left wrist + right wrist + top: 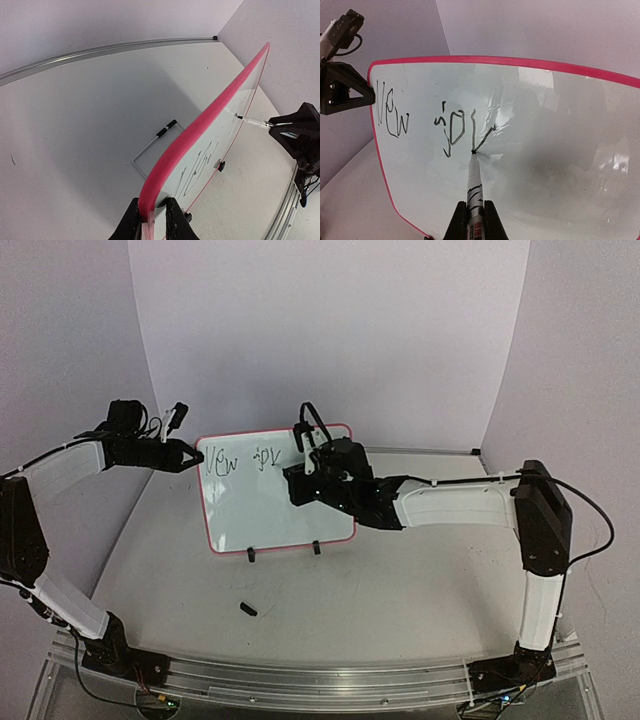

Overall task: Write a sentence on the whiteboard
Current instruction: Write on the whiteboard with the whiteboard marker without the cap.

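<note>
The whiteboard [275, 490], white with a pink-red rim, stands upright on two black feet mid-table. It also shows in the right wrist view [545, 150]. The sentence [435, 120] reads "New jo" plus a partly drawn "y" in black. My left gripper [188, 455] is shut on the board's left edge; the rim [200, 135] runs between the fingers [175, 220]. My right gripper [472, 222] is shut on a white marker [474, 187] whose tip touches the board at the bottom of the "y" stroke. It stands in front of the board's upper right [310, 475].
A small black cap [248, 608] lies on the table in front of the board. The board's wire stand [150, 147] rests behind it. A flat white wall closes the back; a metal rail [320, 680] runs along the near edge.
</note>
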You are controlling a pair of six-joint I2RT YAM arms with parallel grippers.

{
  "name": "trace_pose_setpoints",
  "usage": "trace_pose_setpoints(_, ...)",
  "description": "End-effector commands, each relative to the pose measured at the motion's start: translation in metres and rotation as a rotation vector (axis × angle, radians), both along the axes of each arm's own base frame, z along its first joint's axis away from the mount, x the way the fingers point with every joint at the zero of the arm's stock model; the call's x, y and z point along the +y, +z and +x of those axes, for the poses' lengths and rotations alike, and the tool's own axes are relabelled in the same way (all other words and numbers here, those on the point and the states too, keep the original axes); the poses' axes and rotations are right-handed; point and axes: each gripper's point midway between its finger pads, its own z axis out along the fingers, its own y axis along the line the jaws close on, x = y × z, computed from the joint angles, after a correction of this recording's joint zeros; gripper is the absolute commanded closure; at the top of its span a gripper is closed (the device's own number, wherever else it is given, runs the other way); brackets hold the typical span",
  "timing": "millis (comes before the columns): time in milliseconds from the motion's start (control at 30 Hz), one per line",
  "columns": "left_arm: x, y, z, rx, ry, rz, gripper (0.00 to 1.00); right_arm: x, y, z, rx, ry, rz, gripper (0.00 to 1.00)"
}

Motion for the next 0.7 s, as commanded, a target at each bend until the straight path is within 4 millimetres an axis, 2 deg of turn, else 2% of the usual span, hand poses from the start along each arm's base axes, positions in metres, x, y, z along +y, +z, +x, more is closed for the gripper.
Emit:
trace_pose_setpoints(0,0.0,0.006,0.006,-0.025,-0.005,0.001,0.85,0.011,-0.014,-0.006,0.034,0.04,-0.002,1.0)
trace_pose_setpoints(300,0.0,0.005,0.006,-0.025,-0.004,0.002,0.85,0.02,-0.011,-0.015,0.031,0.076,0.004,1.0)
trace_pose_setpoints(400,0.0,0.005,0.005,-0.024,-0.004,0.004,0.85,0.019,0.004,-0.022,0.013,0.098,0.027,1.0)
trace_pose_setpoints(533,0.0,0.004,0.006,-0.023,-0.003,0.005,0.85,0.014,0.036,-0.038,-0.036,0.125,0.087,1.0)
trace_pose_setpoints(667,0.0,0.005,0.006,-0.025,-0.002,0.004,0.85,-0.002,0.05,-0.035,-0.052,0.059,0.104,1.0)
